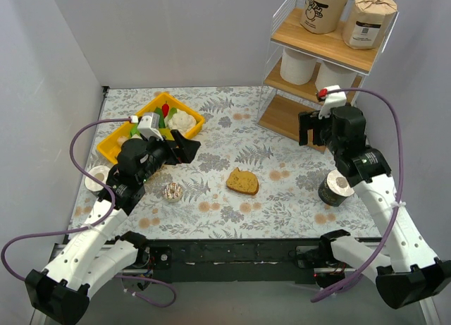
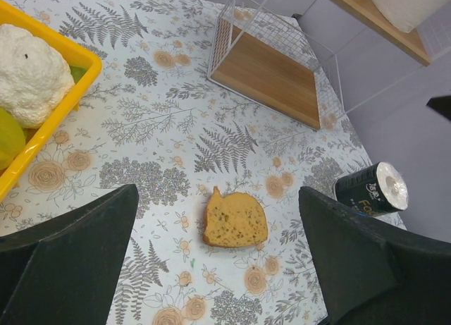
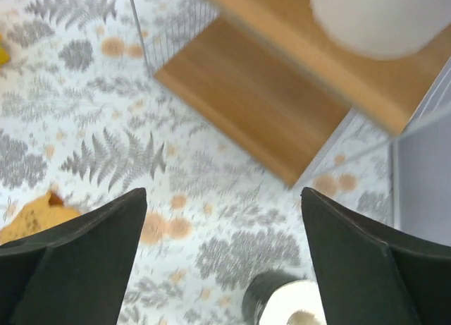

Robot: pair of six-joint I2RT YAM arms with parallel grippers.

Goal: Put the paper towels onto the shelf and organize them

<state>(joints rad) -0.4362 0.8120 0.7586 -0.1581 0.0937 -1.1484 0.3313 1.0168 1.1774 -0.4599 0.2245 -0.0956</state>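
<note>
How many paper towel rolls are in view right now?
6. Two tan rolls on the shelf's top board, two white rolls on the middle board, one dark roll beside the right arm, a sixth roll left of the left arm, partly hidden.

Bright, even light falls from overhead (what shadows there are stay soft-edged), and the table (image 1: 232,120) is evenly lit right up to the foot of the shelf (image 1: 285,118), with faint shade beneath its upper boards. The top view is sharp throughout, though the shelf's uprights lean outward toward the frame corner. The left wrist view is crisp around the shelf, while the left pincer (image 2: 218,198) shows only as near-featureless black fingers (image 2: 70,261). The right wrist view is smeared: the shelf's boards and the white roll (image 3: 380,18) above them are soft-edged.
</note>
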